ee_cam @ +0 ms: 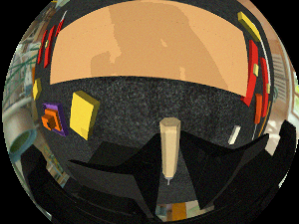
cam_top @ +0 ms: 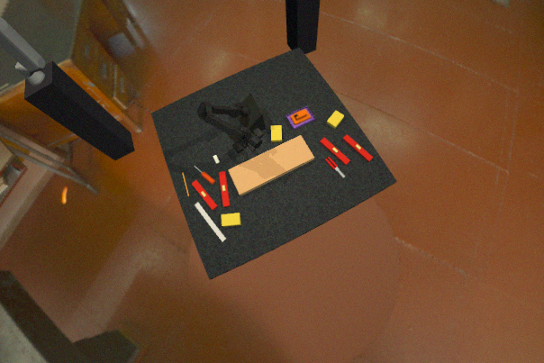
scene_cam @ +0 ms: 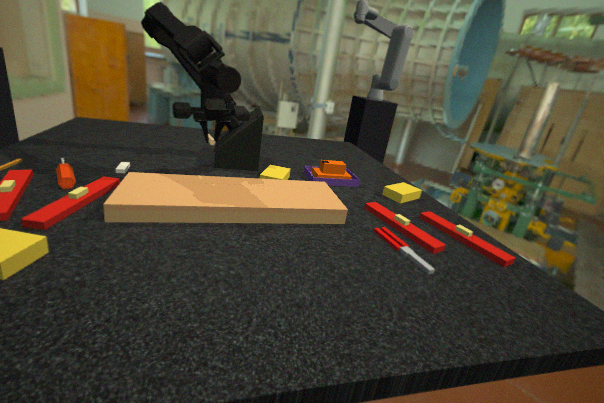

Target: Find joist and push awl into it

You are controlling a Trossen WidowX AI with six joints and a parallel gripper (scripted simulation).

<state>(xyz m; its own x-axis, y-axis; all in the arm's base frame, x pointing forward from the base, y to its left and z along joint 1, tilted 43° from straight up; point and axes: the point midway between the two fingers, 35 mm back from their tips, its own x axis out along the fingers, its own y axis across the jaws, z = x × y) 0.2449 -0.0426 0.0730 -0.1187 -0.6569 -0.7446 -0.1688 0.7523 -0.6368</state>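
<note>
My gripper is shut on the awl and holds it above the table, behind the floor panel as seen in the exterior view. The awl has a tan faceted handle; its thin metal tip shows below the handle in the wrist view. The tan floor panel lies flat, partly under the arm's shadow; no hole can be made out. The orange stud finder sits in the purple tray. The joist is hidden.
Yellow blocks stand around the panel. Red bars lie at both its ends. An orange-handled tool, a small white block and a white strip lie left. A red-handled tool lies right.
</note>
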